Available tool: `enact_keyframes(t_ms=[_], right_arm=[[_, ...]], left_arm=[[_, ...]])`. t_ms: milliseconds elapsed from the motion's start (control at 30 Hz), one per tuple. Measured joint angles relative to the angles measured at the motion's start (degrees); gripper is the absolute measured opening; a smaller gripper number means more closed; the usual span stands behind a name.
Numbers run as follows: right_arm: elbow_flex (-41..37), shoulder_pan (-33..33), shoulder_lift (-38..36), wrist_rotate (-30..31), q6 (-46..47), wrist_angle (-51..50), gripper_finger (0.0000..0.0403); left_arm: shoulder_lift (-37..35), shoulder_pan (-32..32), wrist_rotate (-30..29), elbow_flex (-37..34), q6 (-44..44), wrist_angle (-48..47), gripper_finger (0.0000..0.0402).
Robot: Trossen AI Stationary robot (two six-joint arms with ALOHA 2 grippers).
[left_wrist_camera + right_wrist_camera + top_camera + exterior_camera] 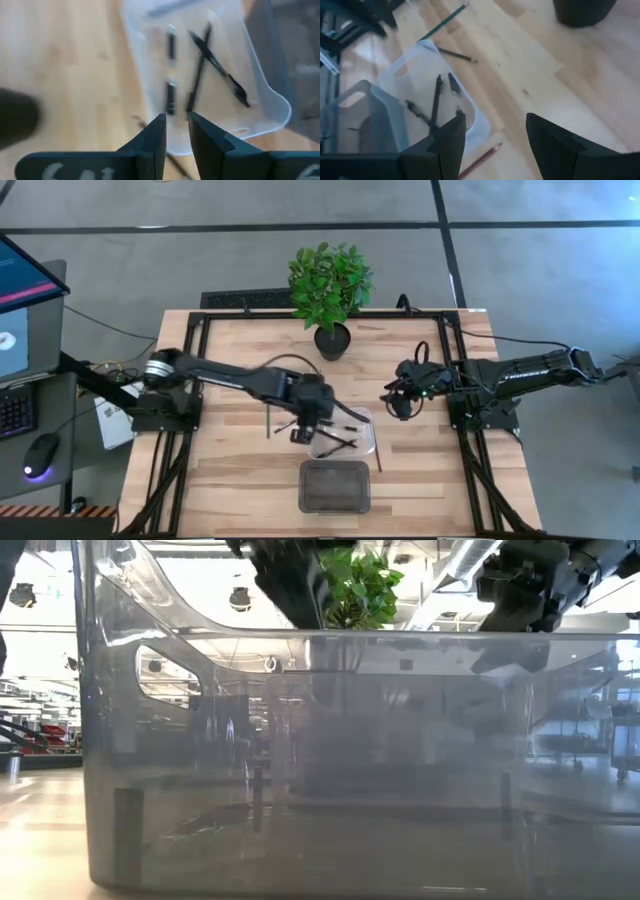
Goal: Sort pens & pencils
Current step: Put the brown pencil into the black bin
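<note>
Nearest is a smoky grey plastic bin [335, 486]; just behind it a clear plastic tray [270, 107] holds the black pens [218, 64] (two crossed); left gripper [174, 131] hovers above, fingers slightly apart, gripping nothing; slim pencils [444, 22] lie on the wooden table [235, 465]; right gripper [495, 140] waits half open, empty.

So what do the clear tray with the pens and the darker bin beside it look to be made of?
The clear tray looks like thin translucent plastic: the wood grain shows through it and its rim is rounded. The darker bin seems smoky, glossy see-through plastic, since the room shows through its walls. The pens look like black plastic, probably.
</note>
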Motion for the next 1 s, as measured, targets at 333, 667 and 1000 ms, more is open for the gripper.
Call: enact_keyframes(t_ms=[333,667,1000], right_arm=[[0.00,2.71,0.00,-1.87,11.61,-3.62,0.0228],[3.29,8.45,4.29,-4.37,18.08,-6.48,0.0228],[16.49,17.00,22.12,-1.35,22.82,-21.28,0.0228]], left_arm=[[-27.60,0.15,-8.71,-25.86,0.40,24.33,0.0074],[-51.19,0.46,-19.06,-50.57,-2.98,39.46,0.0074],[-58.05,0.46,-22.55,-56.74,-6.18,39.01,0.0074]])
